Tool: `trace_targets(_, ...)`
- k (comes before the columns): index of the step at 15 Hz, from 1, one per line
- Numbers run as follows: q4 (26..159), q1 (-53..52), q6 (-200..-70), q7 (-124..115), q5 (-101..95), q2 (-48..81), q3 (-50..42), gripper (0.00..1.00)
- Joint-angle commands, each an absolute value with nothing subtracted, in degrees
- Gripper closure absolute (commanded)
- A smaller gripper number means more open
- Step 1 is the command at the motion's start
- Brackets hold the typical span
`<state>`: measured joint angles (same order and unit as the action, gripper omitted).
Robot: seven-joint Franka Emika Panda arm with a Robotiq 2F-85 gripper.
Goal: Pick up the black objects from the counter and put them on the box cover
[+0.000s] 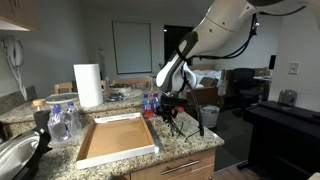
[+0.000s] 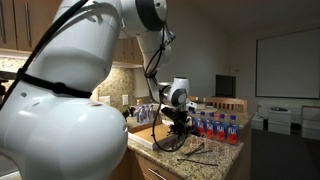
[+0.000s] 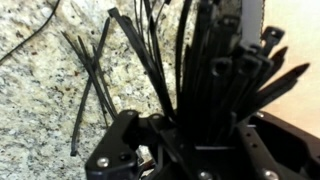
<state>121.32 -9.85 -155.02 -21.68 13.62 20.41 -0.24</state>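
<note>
Granite counter (image 3: 30, 110) holds stray black objects (image 3: 90, 65) at right; claw (image 3: 190, 140) clamps a bundle (image 3: 215, 70), right of the box cover (image 1: 115, 140). Splayed strands could slide free in transit.

Paper towel roll (image 1: 88, 85), water bottles (image 2: 215, 126), metal bowl (image 1: 12, 158), whiteboard (image 1: 131, 48) behind.

We look into a softly lit room with pale walls, where a large white board (image 1: 131, 48) hangs on the far wall, showing in both exterior views. We also make out a wall phone (image 1: 14, 55) below a wooden upper cabinet (image 1: 14, 10), wooden chair backs (image 2: 230, 104) farther off, and a dark low piece of furniture (image 1: 285, 128) along one side.
</note>
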Motion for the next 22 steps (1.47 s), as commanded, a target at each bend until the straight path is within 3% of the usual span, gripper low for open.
trace_targets(1, 119.5, -13.0, -151.0, -28.6, 8.3, 19.3, -1.1, 0.92)
trace_targets(14, 96.3, -22.7, -132.4, -45.0, -2.6, 30.1, 1.3, 0.91)
trace_targets(22, 84.4, -27.7, -135.3, -48.6, -6.5, 41.7, 0.1, 0.92)
